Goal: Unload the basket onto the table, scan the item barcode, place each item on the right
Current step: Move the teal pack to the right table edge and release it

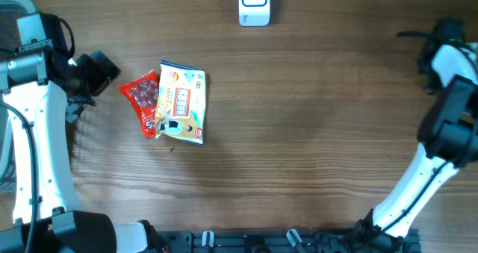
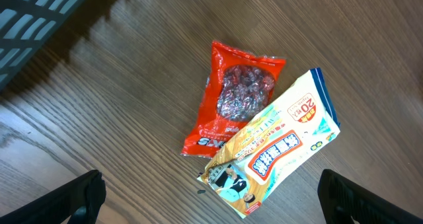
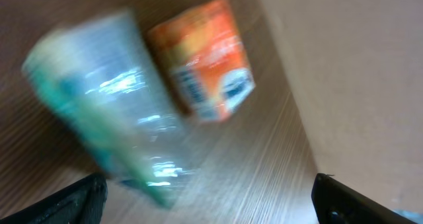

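Observation:
A white barcode scanner (image 1: 254, 4) stands at the table's far edge, in the middle. Two items lie at the left: a red snack packet (image 1: 143, 102) (image 2: 238, 98) and, overlapping its edge, a white and yellow packet (image 1: 182, 104) (image 2: 277, 148). My left gripper (image 1: 98, 69) (image 2: 223, 209) hovers open just left of them, holding nothing. The right wrist view is blurred: my right gripper (image 3: 208, 207) is open over a teal and clear packet (image 3: 106, 98) and an orange packet (image 3: 206, 59). Nothing sits between its fingers. No barcode is readable.
The right arm (image 1: 448, 96) reaches along the table's right edge. A pale flat wall (image 3: 350, 65) rises beside the packets in the right wrist view. A grey-green slotted basket stands on the table's left side.

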You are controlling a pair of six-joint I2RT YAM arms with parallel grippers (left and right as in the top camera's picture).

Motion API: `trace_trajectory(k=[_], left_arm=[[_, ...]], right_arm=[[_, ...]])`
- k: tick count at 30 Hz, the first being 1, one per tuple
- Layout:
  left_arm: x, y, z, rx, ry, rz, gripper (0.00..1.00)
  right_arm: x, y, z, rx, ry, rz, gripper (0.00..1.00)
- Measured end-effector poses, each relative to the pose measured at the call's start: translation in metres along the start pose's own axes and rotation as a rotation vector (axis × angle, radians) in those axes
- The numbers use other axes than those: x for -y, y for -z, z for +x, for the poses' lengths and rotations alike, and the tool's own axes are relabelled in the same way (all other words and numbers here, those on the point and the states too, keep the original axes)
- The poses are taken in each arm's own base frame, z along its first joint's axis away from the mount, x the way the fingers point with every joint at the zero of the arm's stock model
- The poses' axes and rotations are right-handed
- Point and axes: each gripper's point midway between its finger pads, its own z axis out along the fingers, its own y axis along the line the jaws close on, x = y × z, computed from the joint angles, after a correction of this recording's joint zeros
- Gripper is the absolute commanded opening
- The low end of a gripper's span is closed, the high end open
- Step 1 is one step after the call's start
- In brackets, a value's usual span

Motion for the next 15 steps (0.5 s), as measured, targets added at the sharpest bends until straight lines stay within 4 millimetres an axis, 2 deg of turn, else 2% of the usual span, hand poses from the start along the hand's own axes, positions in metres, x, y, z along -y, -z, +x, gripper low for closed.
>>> trace_trajectory(k=[2, 3, 4, 6, 8, 9, 11, 13, 15], left_arm=[[0.0, 0.0, 0.0, 0.0, 0.0, 0.0, 1.0], [0.0, 0.0, 0.0, 0.0, 0.0, 0.0, 1.0], [0.0, 0.0, 0.0, -0.001, 0.0, 0.0, 1.0], [0.0, 0.0, 0.0, 0.0, 0.0, 0.0, 1.0], [0.0, 0.0, 0.0, 0.0, 0.0, 0.0, 1.0], [0.0, 0.0, 0.0, 0.0, 0.0, 0.0, 1.0], [0.0, 0.0, 0.0, 0.0, 0.0, 0.0, 1.0], [0.0, 0.0, 0.0, 0.0, 0.0, 0.0, 1.0], [0.0, 0.0, 0.0, 0.0, 0.0, 0.0, 1.0]], right_arm=[[0.022, 0.013, -0.013, 0.036, -0.104, -0.096, 0.6], [0.042, 0.031, -0.026, 0.087, -0.185, -0.185, 0.35], [0.051, 0.044, -0.035, 0.123, -0.228, -0.244, 0.21], [0.059, 0.072, -0.05, 0.197, -0.279, -0.376, 0.08], [0.048, 0.106, -0.066, 0.271, -0.296, -0.572, 0.04], [0.038, 0.115, -0.068, 0.283, -0.288, -0.64, 0.04], [0.018, 0.124, -0.067, 0.282, -0.258, -0.729, 0.04], [-0.015, 0.122, -0.054, 0.232, -0.215, -0.814, 0.06], [-0.044, 0.12, -0.036, 0.167, -0.176, -0.905, 0.21]])
